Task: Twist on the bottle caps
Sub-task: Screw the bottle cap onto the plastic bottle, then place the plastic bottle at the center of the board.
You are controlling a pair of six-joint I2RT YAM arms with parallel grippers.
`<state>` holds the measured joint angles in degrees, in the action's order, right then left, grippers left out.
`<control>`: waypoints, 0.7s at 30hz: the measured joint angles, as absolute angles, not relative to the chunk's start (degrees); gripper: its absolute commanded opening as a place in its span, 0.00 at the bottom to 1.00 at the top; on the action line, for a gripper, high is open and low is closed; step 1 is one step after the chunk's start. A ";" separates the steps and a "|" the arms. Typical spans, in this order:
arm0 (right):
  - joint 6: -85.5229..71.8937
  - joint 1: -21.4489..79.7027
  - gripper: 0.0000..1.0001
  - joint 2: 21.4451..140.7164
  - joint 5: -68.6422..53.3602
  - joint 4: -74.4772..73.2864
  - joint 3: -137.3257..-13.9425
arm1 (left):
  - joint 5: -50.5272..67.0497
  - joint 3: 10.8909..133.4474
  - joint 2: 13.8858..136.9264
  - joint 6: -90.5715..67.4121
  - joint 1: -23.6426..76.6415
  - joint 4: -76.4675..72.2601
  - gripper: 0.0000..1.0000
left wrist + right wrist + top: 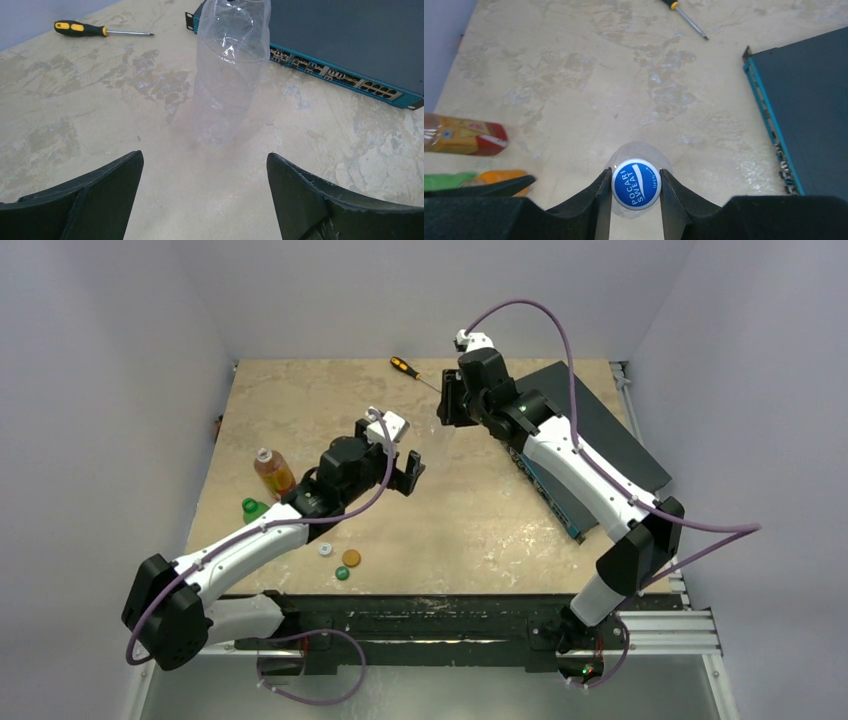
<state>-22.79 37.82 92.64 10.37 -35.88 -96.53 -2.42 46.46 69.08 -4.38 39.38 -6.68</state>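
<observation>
A clear bottle [227, 75] hangs in the air from my right gripper. A blue cap [636, 183] sits on its neck. My right gripper [635, 172] comes down from above and is shut on the blue cap, one finger on each side; it also shows in the top view [448, 412]. My left gripper [205, 157] is open and empty, well above the table just short of the clear bottle, as the top view [408, 472] also shows. An amber-orange bottle [272, 472] and a green bottle [255, 508] lie at the left. White [325, 549], orange [351, 558] and dark green [342, 573] caps lie loose near the front.
A blue-edged network switch [590, 440] lies at the right, close behind the clear bottle [350, 45]. A black-and-orange screwdriver [405, 367] lies at the far edge. Grey walls stand around the table.
</observation>
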 measured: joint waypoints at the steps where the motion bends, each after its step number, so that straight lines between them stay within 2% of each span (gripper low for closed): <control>1: -22.50 37.39 0.05 93.25 11.42 -35.51 -96.57 | -3.03 46.78 68.47 -4.80 39.33 -6.09 0.94; 14: -15.62 32.71 0.05 105.08 20.71 -27.77 -99.04 | -9.06 49.74 59.53 -6.92 38.37 2.94 0.96; 19: -13.93 30.98 0.09 108.33 22.06 -24.36 -99.39 | -9.21 49.76 57.28 -6.92 38.28 5.17 0.96; 21: -13.61 30.59 0.15 109.30 22.50 -23.44 -99.77 | -9.21 49.76 57.01 -6.92 38.28 5.76 0.96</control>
<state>-13.61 30.59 109.30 22.50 -23.44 -99.77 -9.21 49.76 57.01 -6.92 38.28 5.76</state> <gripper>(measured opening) 0.383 0.956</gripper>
